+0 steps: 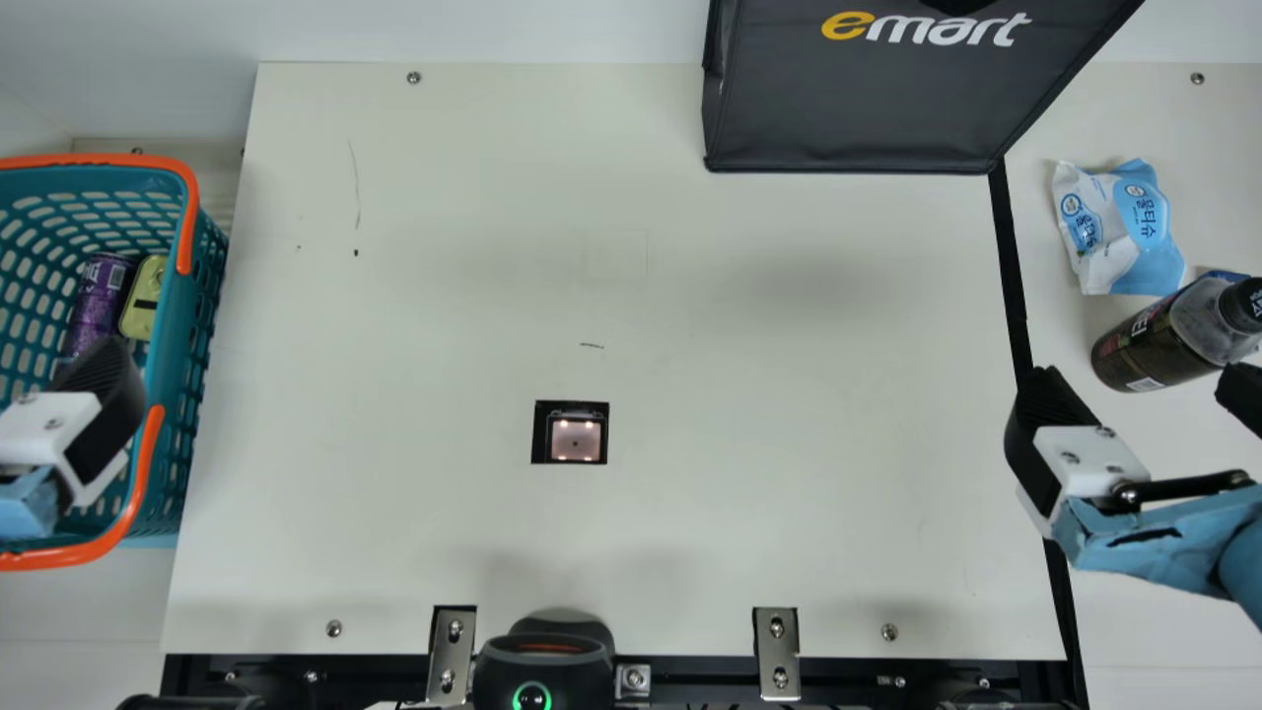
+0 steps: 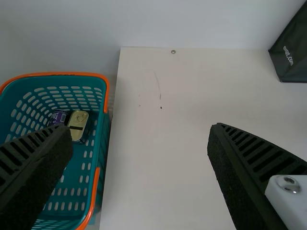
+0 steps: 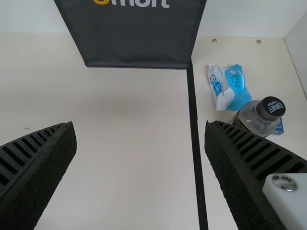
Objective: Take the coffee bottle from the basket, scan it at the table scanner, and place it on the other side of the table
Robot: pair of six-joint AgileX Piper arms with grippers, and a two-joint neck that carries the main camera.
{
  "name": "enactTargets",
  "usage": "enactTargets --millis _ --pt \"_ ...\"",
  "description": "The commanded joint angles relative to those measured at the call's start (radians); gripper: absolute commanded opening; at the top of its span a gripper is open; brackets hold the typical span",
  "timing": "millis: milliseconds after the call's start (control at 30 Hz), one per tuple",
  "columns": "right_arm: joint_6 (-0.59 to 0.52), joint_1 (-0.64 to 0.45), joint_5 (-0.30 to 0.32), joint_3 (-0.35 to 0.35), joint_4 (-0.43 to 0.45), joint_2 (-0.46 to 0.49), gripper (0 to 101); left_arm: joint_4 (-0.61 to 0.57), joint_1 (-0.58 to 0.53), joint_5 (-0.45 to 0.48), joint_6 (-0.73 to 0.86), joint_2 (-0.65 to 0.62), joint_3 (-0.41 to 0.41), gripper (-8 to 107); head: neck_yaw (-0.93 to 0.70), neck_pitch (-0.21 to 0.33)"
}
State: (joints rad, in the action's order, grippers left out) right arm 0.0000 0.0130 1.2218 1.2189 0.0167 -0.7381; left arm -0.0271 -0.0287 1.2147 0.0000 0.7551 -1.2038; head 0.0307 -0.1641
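Observation:
In the main view my left gripper (image 1: 108,394) hangs over the near part of the teal basket (image 1: 170,345); the left wrist view shows this left gripper (image 2: 140,132) open. At the right, my right gripper (image 1: 1139,383) is open just nearer than the dark coffee bottle (image 1: 1149,345), above the black line. Nothing lies between the fingers of the right gripper (image 3: 141,127) in its wrist view, where the coffee bottle (image 3: 254,117) stands beyond one finger, black cap toward the camera. The table scanner (image 1: 575,437) is set in the table's middle, lit.
The basket holds a purple can (image 1: 99,301) and a yellow tin (image 1: 144,296). Beside the bottle are a blue-white wipes pack (image 1: 1119,227) and a blue item (image 3: 278,128). A black bag (image 1: 868,108) stands at the back; a black device (image 1: 542,671) sits at the near edge.

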Motion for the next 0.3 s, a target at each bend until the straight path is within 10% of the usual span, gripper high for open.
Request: enactTargets --millis 0,267 --pt "0.000 0.000 0.000 0.000 0.000 0.000 95 0.000 0.000 0.000 0.000 0.000 0.000 90 -0.003 0.026" --pt "0.000 0.000 0.000 0.000 0.000 0.000 95 0.000 0.000 0.000 0.000 0.000 0.000 90 -0.003 0.026"
